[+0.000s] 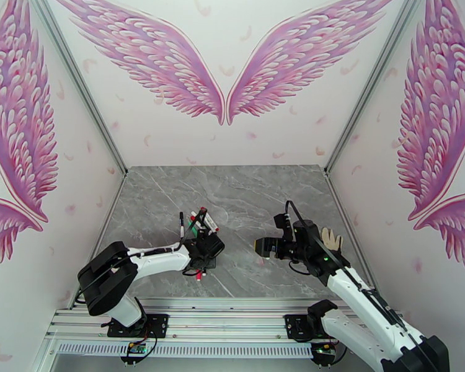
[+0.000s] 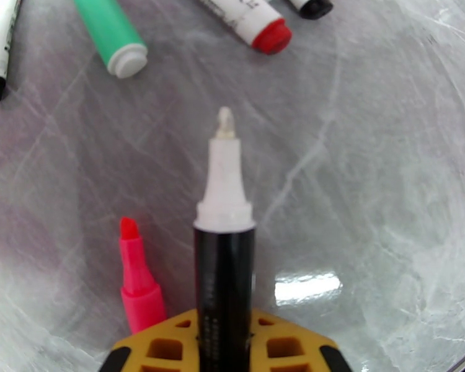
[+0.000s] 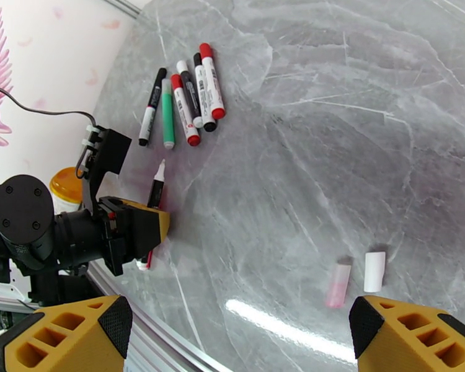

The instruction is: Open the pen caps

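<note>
- Two caps lie loose on the grey marbled table (image 3: 356,119), well apart from the pens. One is a translucent pink cap (image 3: 339,285) and the other an opaque white cap (image 3: 375,271). Both are short, stubby cylinders, side by side near the right gripper (image 3: 237,320).
- We see the left gripper (image 2: 223,345) pinching a black pen (image 2: 224,274) by its barrel. The pen's white, tapering nib section is bare, so we judge this pen's uncapping done.
- Just beside it lies a pink pen (image 2: 138,286) with its chisel tip exposed, likewise uncapped.
- The right gripper's jaws stand spread wide and carry nothing. Its yellow fingers (image 3: 77,333) have a cut-out lattice and dark inner pads.
- The capped pens (image 3: 184,100) lie in a tight cluster farther out. Their slim, smooth plastic barrels are mostly white with printed text, one is green, and the ends are red or black.
- Next, we judge, the black pen should be laid down and a capped pen taken from the cluster. That calls for a firm pinch on a slick round barrel while the other gripper closes on the small cap and pulls along the pen's axis.
- On the glossy, light-reflecting table, round barrels may roll.
</note>
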